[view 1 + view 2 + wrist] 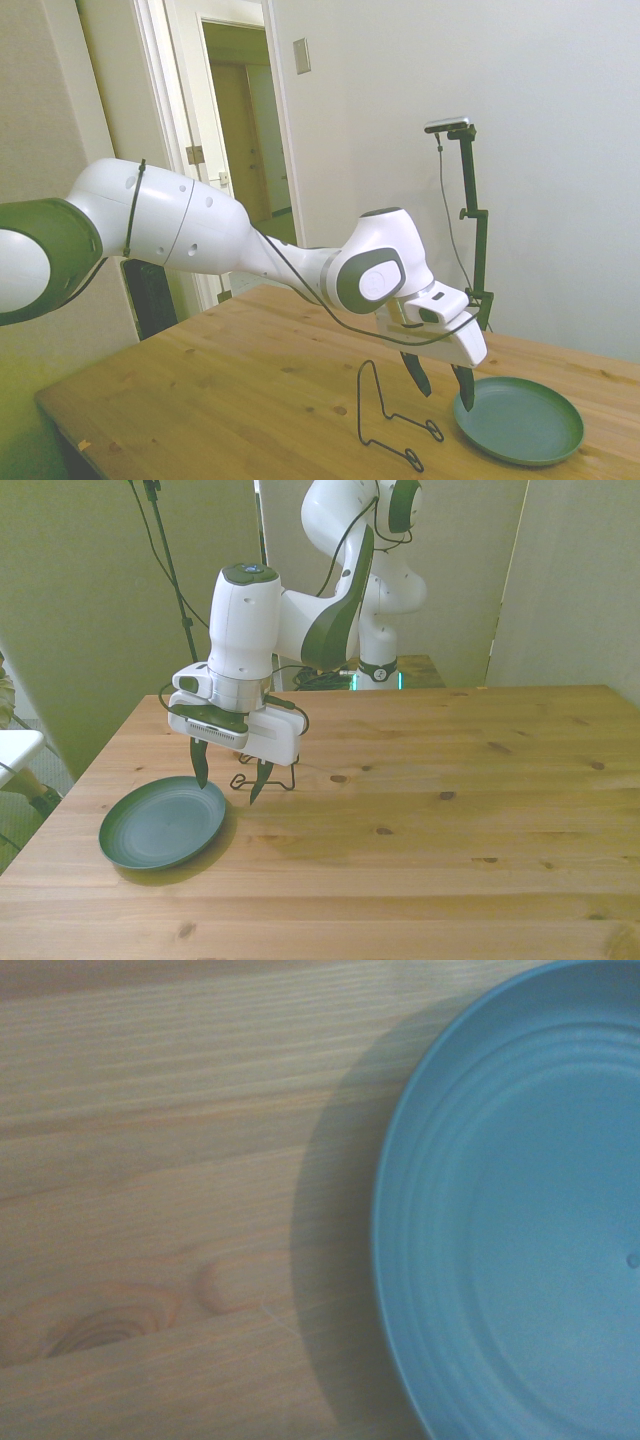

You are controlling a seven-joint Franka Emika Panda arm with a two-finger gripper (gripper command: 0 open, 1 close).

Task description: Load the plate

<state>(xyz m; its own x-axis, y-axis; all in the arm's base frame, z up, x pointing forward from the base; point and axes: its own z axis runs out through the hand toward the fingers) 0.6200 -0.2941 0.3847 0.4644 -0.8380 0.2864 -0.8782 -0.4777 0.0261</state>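
The teal-green plate (161, 822) lies flat on the wooden table near the front view's left edge; it also shows in the side view (520, 420) and fills part of the wrist view (520, 1230). My gripper (229, 784) hangs open and empty just above the plate's rim on the side toward the wire stand. One finger (200, 770) is over the rim, the other over bare wood beside it. In the side view the gripper (440, 381) stands low at the plate's left edge. The thin black wire stand (385, 420) sits right behind the gripper (280, 778).
The wooden table (450, 820) stretches wide to the front view's right of the plate. The table's edge runs close past the plate on the front view's left. A white object (15, 748) stands off the table at the front view's far left.
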